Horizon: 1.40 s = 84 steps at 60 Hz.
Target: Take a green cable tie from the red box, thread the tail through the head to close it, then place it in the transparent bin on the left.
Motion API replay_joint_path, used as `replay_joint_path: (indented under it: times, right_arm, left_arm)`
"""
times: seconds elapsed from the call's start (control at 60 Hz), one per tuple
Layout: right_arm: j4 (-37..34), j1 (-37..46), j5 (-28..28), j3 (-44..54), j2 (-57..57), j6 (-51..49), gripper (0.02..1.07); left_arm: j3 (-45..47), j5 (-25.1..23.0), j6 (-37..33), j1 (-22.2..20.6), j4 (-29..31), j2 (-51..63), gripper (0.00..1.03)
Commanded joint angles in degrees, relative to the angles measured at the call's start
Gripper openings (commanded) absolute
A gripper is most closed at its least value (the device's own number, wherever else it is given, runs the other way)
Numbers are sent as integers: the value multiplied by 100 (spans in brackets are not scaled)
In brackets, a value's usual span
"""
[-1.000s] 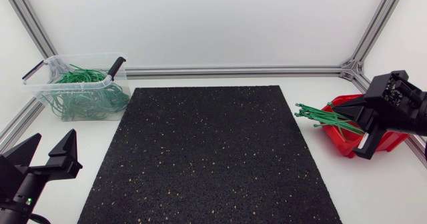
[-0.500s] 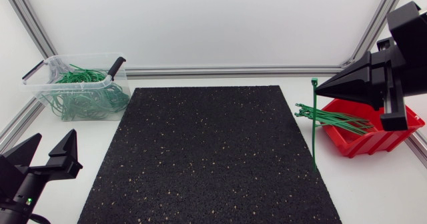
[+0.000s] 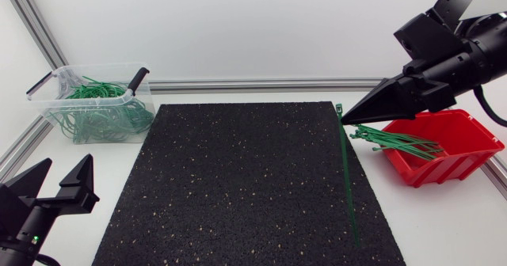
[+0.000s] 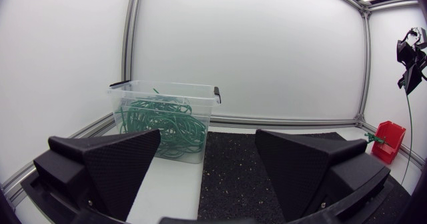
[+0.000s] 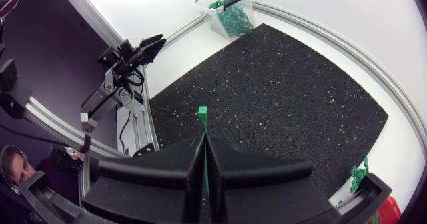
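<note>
Your right hand [image 3: 346, 120] is pinched shut just under the head of the green tie [image 3: 347, 179], whose tail hangs above the mat [image 3: 238, 179]; it looks light, springy and slick, so grip the tail low.

Below the right jaws the black mat [image 3: 238, 179] is wide open, side to side. The only snag there is the green cable tie [image 3: 346, 175] dangling from those jaws. The red box [image 3: 455, 147] sits near them, with loose ties [image 3: 392, 142] poking over its rim. Ahead of the left jaws there's bare desk [image 4: 173, 184], then the transparent bin [image 4: 163, 121].
</note>
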<state>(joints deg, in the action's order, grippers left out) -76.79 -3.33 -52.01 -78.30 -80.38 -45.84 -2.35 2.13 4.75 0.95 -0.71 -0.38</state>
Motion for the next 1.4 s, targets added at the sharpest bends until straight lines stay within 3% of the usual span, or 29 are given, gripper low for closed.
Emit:
replay_joint_path:
  times: [0.0, 0.517, 0.633, 0.933, 1.05, 1.217, 1.383]
  right_arm:
    - [-204, -36, -178, -150, -180, -74, 8]
    - [-257, -431, -828, -27, -575, 260, 8]
    - [-609, -466, -1154, -115, -892, 304, 8]
    - [-477, -546, -1215, -141, -962, 357, 8]
    - [253, -616, -978, -18, -742, 1069, 8]
    - [2081, -1337, 121, 491, -110, 2677, 8]
    - [3012, -2092, 1132, 579, 84, 3908, 8]
  left_arm:
    - [235, -29, 52, 10, 80, -41, 99]
    - [15, -626, 78, 195, 115, 434, 99]
    - [-11, -758, 78, 221, 124, 504, 99]
    - [-407, -1048, 166, 160, 212, 1005, 99]
    - [-688, -1048, 280, -86, 238, 1488, 99]
    - [-1145, -1022, 562, -587, 238, 2253, 99]
    - [-1681, -644, 808, -1326, 379, 2983, 99]
